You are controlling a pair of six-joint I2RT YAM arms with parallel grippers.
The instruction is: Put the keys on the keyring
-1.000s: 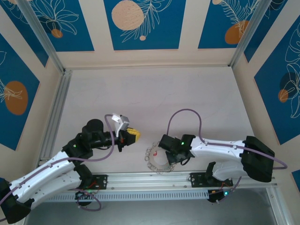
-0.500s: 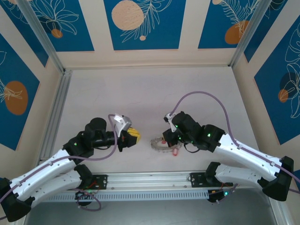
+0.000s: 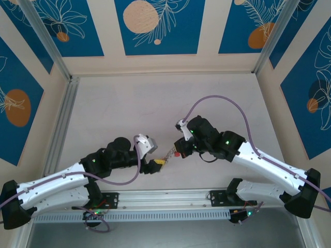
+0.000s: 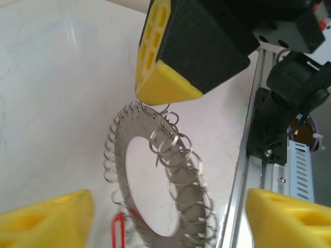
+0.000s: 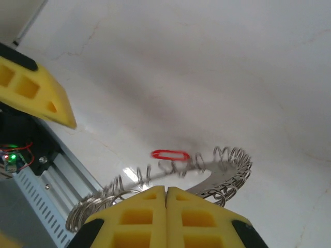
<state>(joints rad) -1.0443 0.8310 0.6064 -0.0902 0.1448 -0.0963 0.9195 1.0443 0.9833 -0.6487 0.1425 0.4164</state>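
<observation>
Keyring (image 4: pixel 120 152), fringed w/ small metal rings (image 4: pixel 178 155) and a red-headed piece (image 5: pixel 170 154), hangs above the tabletop (image 4: pixel 46 77) near lower centre of the top view, pinched at its upper edge by the closed right end effector (image 5: pixel 165 192). Left end effector (image 4: pixel 168 219) is open & nearer the ring's free lower-left end. In its wrist view the ring sits mid-frame, just ahead and btwn its fingers (image 4: pixel 46 217), not touching. Ring's long axis runs lower left to upper right btwn both end effectors.

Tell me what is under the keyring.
Under the keyring there is bare white table. The right gripper is shut on its rim, its fingers covering the stretch they pinch.
</observation>
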